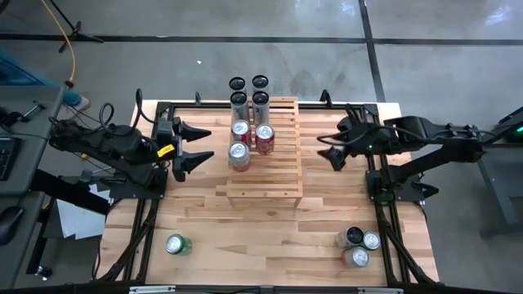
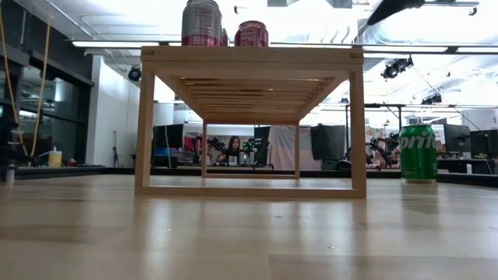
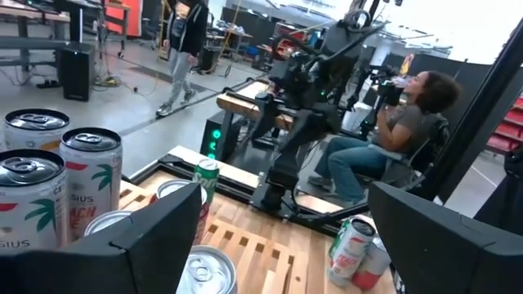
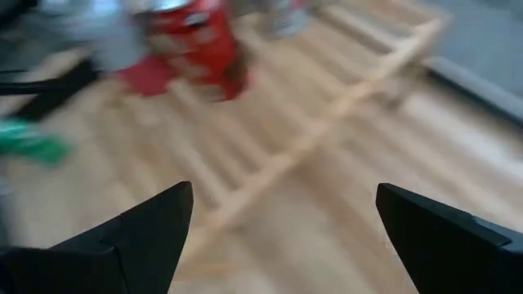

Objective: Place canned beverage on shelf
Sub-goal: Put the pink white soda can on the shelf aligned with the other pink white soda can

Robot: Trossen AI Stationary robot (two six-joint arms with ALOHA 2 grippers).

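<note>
**A:** 7 cans stand on the shelf (image 1: 263, 155) already, clustered at its far-left part: 4 dark-topped ones in a square at the back, then a silver can (image 1: 239, 155) and two red cans (image 1: 265, 137) nearer the middle. How much is left?

**B:** By my count 5 cans are off it on the surface (image 1: 270, 245): a green can (image 1: 176, 244) near the front-left corner, another at the back right under the right arm, and a cluster of 3 cans (image 1: 358, 245) near the front-right corner. So I judge the job a bit over half done.

**A:** And the arms?

**B:** The left gripper (image 1: 196, 147) hovers just left of the shelf, jaws spread and holding nothing, pointing at the silver can right in front of them. The right gripper (image 1: 333, 141) hangs just off the shelf's right edge, jaws also spread and empty, pointing across the slats.

**A:** Where do the loose cans lie from those jaws?

**B:** Well apart. The front-left green can sits behind and to the side of the left jaws, toward the front edge; the cluster of 3 sits likewise behind the right jaws.
</note>
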